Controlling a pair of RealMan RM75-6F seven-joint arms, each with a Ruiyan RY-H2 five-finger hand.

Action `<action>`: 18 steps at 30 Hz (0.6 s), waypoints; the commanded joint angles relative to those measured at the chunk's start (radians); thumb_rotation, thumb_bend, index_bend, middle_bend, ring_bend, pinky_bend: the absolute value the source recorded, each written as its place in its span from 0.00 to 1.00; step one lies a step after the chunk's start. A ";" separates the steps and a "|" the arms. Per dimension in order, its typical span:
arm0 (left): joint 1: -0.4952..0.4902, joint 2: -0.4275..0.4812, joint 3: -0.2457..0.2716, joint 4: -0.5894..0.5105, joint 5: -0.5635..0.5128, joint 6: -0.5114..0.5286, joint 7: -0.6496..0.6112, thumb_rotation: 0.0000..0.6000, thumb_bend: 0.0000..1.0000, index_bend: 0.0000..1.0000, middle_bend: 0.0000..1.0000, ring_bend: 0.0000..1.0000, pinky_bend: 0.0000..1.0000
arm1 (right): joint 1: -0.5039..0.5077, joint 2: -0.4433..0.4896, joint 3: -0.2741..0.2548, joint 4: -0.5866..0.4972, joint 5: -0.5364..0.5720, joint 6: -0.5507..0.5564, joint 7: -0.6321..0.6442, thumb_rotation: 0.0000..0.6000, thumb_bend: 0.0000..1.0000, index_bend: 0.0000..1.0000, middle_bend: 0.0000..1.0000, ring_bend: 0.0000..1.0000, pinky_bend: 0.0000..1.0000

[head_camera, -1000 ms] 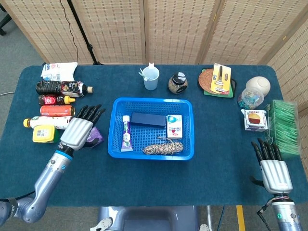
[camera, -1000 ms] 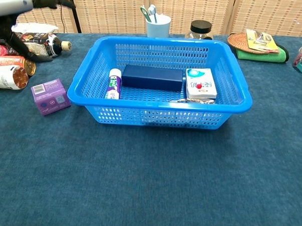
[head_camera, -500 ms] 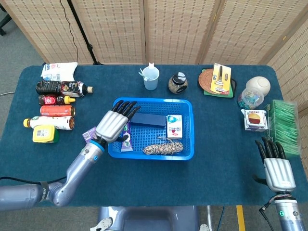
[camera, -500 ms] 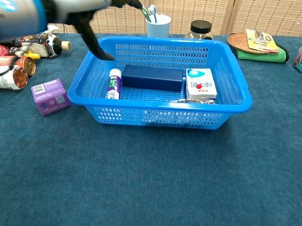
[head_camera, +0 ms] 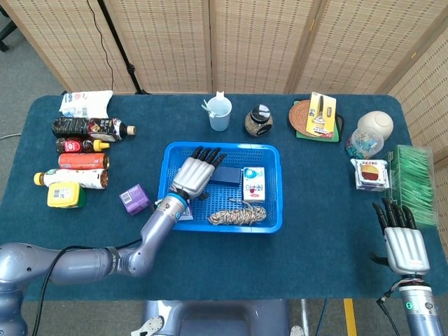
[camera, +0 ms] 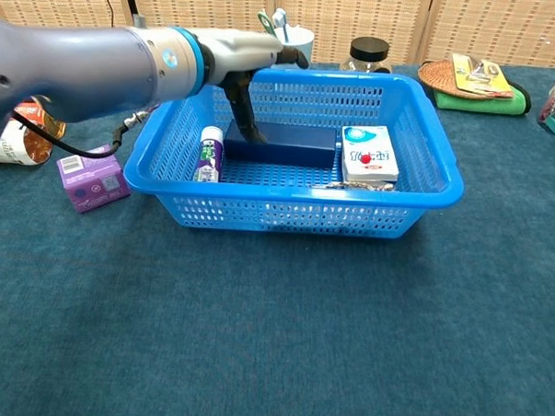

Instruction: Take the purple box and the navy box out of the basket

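Note:
The blue basket [head_camera: 274,187] [camera: 296,213] stands mid-table. The navy box [head_camera: 229,176] [camera: 294,154] lies inside it along the back. My left hand [head_camera: 196,175] [camera: 252,55] hovers over the box's left end with its fingers spread, and a dark finger [camera: 243,114] reaches down to the box; the hand grips nothing. The purple box [head_camera: 134,199] [camera: 93,178] sits on the table just left of the basket. My right hand [head_camera: 404,245] lies open at the table's right front, shown only in the head view.
The basket also holds a toothpaste tube [camera: 210,154], a white carton [head_camera: 253,183] [camera: 368,155] and a coil of rope [head_camera: 238,215]. Bottles [head_camera: 84,150] lie at the left; a cup [head_camera: 219,113] and a jar [head_camera: 258,120] stand behind the basket. A green box [head_camera: 413,182] stands at the right.
My left hand has moved right, from above the purple box across the basket's left wall to over the navy box. The purple box stays on the table. The right hand has barely moved.

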 commanded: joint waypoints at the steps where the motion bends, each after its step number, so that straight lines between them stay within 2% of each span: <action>1: -0.037 -0.048 0.010 0.075 -0.051 -0.040 0.010 1.00 0.20 0.00 0.00 0.00 0.04 | 0.002 -0.002 0.001 0.002 0.004 -0.004 -0.002 1.00 0.00 0.00 0.00 0.00 0.00; 9: -0.072 -0.112 0.026 0.198 -0.094 -0.099 0.000 1.00 0.20 0.00 0.00 0.00 0.05 | 0.007 -0.004 -0.001 0.003 0.010 -0.013 -0.003 1.00 0.00 0.00 0.00 0.00 0.00; 18: -0.092 -0.166 0.031 0.279 -0.086 -0.114 -0.023 1.00 0.20 0.00 0.00 0.00 0.13 | 0.013 -0.008 0.003 0.014 0.031 -0.027 -0.006 1.00 0.00 0.00 0.00 0.00 0.00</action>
